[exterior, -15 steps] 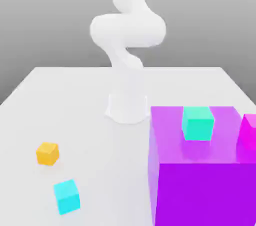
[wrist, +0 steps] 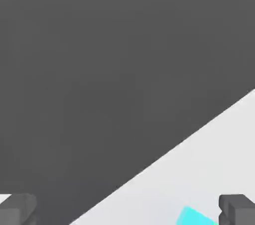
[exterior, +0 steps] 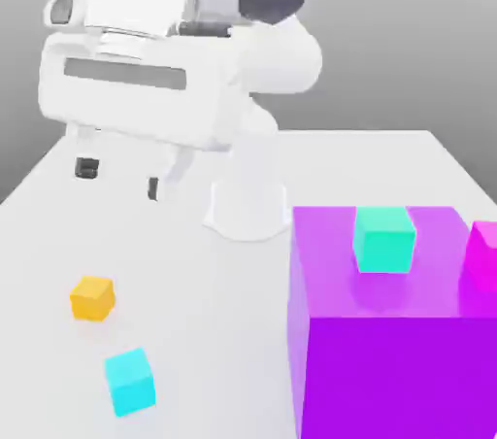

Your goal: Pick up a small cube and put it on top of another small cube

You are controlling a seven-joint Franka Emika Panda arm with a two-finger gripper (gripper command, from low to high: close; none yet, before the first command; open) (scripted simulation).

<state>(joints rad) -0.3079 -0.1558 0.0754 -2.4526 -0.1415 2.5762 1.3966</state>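
One cyan cube (exterior: 130, 382) both views, orange (exterior: 92, 299) exterior only

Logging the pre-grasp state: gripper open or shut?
Open: in the exterior view the gripper's two fingers stand well apart, nothing between them.

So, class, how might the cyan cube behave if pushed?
The cyan cube will probably slide rather than roll, given its flat faces. It looks stiff, with crisp edges, and may resist tipping, being about as wide as tall.
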